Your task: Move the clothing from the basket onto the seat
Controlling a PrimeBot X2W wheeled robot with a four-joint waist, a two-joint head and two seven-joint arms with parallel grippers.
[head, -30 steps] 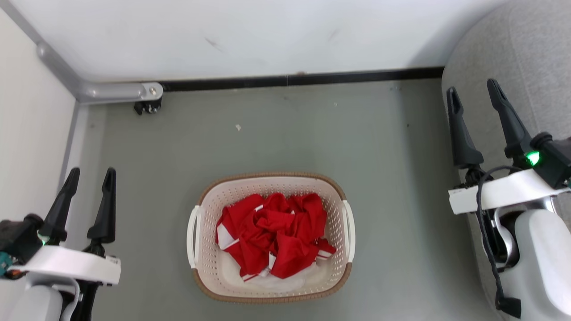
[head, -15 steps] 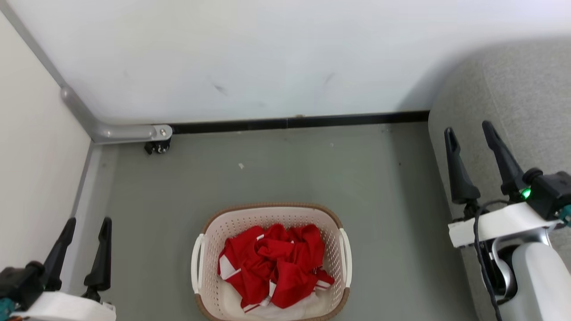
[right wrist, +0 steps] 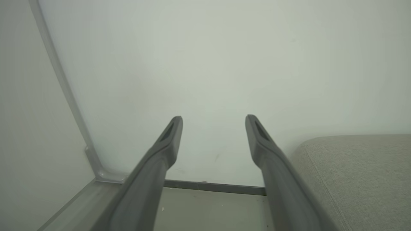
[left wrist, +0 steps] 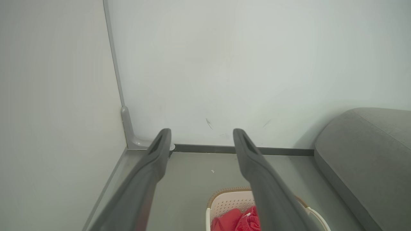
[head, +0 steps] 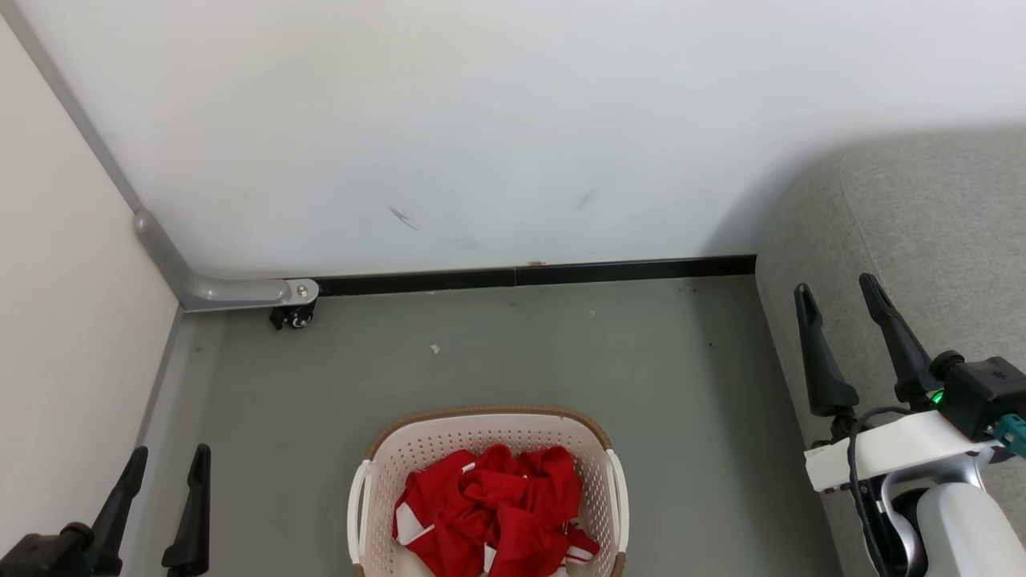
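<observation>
You see basket (head: 377, 473) nearest, on grey floor (head: 521, 361), red clothing (head: 489, 513) heaped inside. Your left gripper (head: 173, 450) and right gripper (head: 834, 284) both spread, well apart from it. Seat (head: 922, 240) at right; white wall (head: 481, 120) beyond.

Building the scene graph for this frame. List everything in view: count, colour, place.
clothing: one crumpled heap, red with white trim, inside the basket
basket: one, cream-white with brown rim, on the floor, bottom centre of the head view
seat: one, grey fabric, at the right by the back wall
floor: one, grey-green
back wall: one, white
side panel: one, cream, at the left
skirting strip: one, black, at the foot of the back wall
metal bar: one, silver-grey, left corner
caster: one, black, under the bar's end
scrap: one, white, on the floor beyond the basket
left gripper: one, dark fingers, lower left, open, empty
right gripper: one, dark fingers, lower right, open, empty
</observation>
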